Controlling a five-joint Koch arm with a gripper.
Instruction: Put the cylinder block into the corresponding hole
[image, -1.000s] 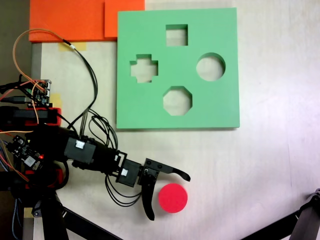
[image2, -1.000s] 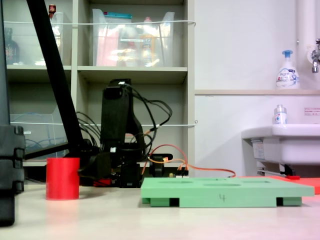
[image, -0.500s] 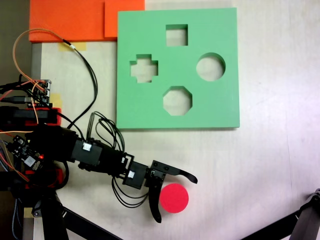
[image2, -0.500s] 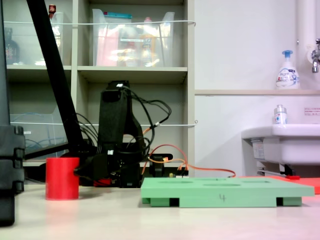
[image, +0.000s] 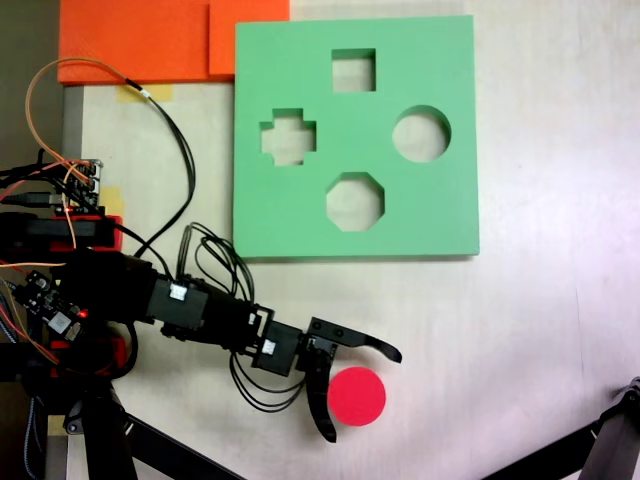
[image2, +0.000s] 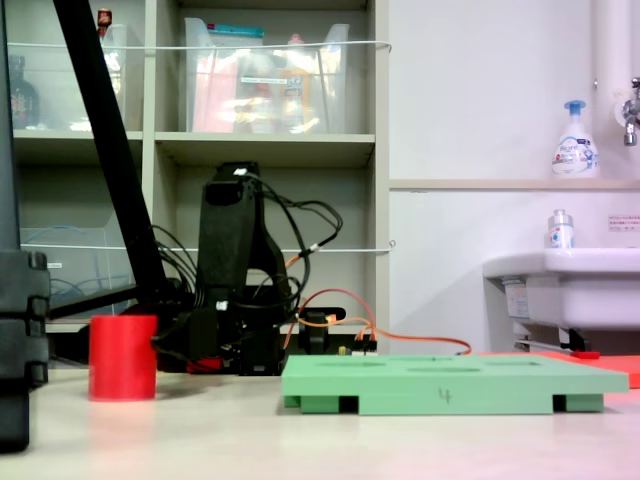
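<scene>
The cylinder block is a short red cylinder standing upright on the table, below the green foam board in a fixed view. My gripper is open, one black jaw above the block and one at its left, close around it. The corresponding hole is the round cutout at the board's right side and is empty. From the side, in a fixed view, the cylinder block stands left of the board, with the arm behind it.
The board also has square, cross and octagonal cutouts. Orange foam sheets lie at the top left. Electronics and cables crowd the left edge. A black stand leg crosses the bottom right corner.
The arm has reached further right, bringing the open jaws around the red block. The block has shifted slightly to the right in the top-down view.
</scene>
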